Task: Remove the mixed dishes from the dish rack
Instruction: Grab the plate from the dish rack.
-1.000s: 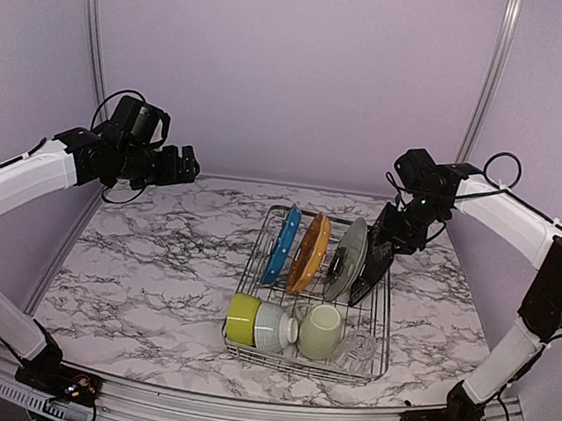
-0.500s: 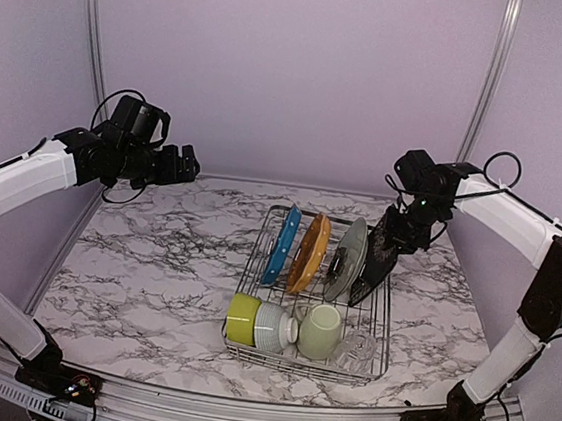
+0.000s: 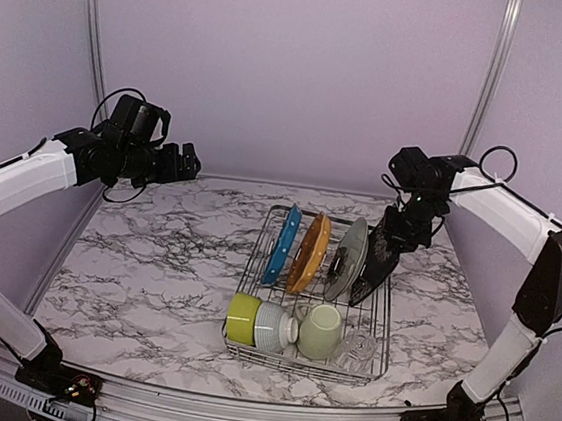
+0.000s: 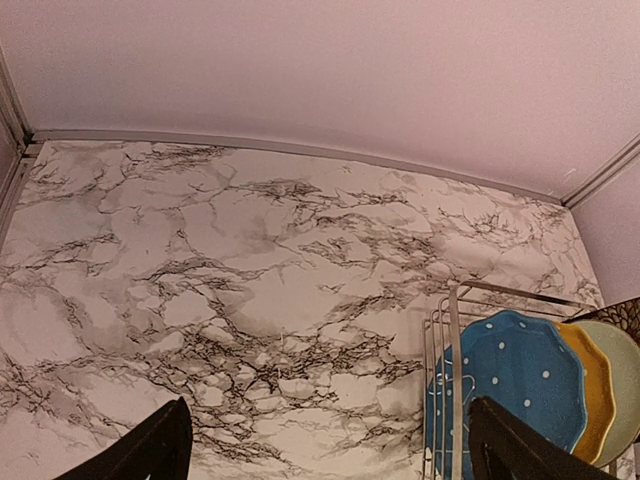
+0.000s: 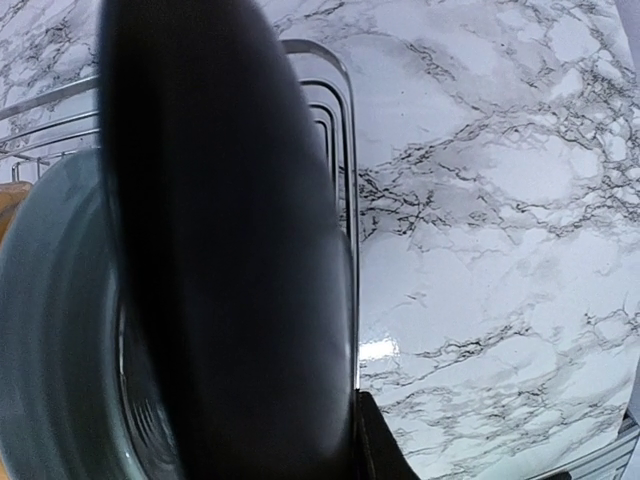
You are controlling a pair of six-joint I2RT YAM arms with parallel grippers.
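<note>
Right gripper (image 3: 397, 240) is clamped on the upper rim of the black plate (image 3: 372, 272), which stands on edge at the right end of the plate row in the dish rack (image 3: 365, 316). Left gripper (image 3: 188, 162) is spread wide, held above the marble table (image 3: 155, 258), well left of the rack.

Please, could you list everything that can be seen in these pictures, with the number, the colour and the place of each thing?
table: 1, white marble with dark veins, under everything
dish rack: 1, silver wire, on the table right of centre
blue plate: 1, blue with pale dots, on edge, leftmost in the rack's far half
orange plate: 1, orange, next right
grey-green plate: 1, pale, next right
black plate: 1, black, rightmost
bowl: 1, lime-green, rack's near left
ribbed bowl: 1, white, beside it
mug: 1, pale green, near middle
glass: 1, clear, near right
left gripper: open, raised above the table's far left
right gripper: at the black plate's top edge
</note>
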